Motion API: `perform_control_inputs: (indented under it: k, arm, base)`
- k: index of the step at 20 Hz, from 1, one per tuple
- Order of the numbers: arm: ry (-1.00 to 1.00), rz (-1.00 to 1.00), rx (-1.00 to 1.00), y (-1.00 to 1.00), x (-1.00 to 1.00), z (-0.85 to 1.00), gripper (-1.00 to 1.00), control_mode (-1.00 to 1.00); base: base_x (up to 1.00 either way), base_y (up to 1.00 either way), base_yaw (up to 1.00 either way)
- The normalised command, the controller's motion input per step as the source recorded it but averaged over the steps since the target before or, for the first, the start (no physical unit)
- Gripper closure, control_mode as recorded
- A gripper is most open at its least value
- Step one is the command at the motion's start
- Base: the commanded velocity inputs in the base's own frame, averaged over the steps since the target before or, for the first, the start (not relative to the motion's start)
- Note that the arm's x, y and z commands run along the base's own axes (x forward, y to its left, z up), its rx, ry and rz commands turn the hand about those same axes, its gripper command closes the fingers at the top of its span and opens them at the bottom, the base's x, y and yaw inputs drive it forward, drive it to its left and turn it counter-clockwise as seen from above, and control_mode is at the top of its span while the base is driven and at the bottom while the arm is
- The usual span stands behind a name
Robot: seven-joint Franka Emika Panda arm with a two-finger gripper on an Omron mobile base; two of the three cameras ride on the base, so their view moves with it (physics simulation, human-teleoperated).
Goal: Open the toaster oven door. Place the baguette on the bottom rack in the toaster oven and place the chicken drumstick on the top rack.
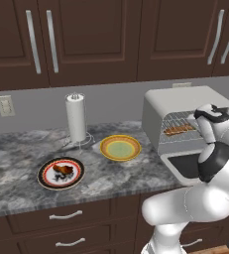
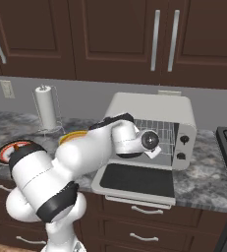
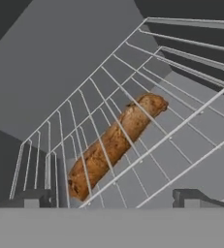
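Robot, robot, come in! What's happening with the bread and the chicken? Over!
Gripper open, empty, at toaster oven mouth. Baguette lying on a rack inside. Chicken drumstick on its plate. Nothing in the way.

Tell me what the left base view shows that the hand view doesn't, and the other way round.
Left base view: the drumstick on a plate, a yellow plate, the paper towel roll, and the oven door folded down.
Hand view: the gripper open, its fingertips apart, looking through rack wires at close range.
Both: the baguette lying on a rack inside the oven.
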Motion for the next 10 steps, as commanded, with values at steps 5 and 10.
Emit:
perform_control_inputs:
  k: [5, 10]
  arm:
    - [-0.02, 0.0, 0.03, 0.0, 0.17, -0.05, -1.0, -1.0]
    - [0.0, 0.0, 0.02, 0.0, 0.23, -0.1, -1.0, -1.0]
  base:
    - [0.0, 0.0, 0.0]
    - [0.0, 0.0, 0.0]
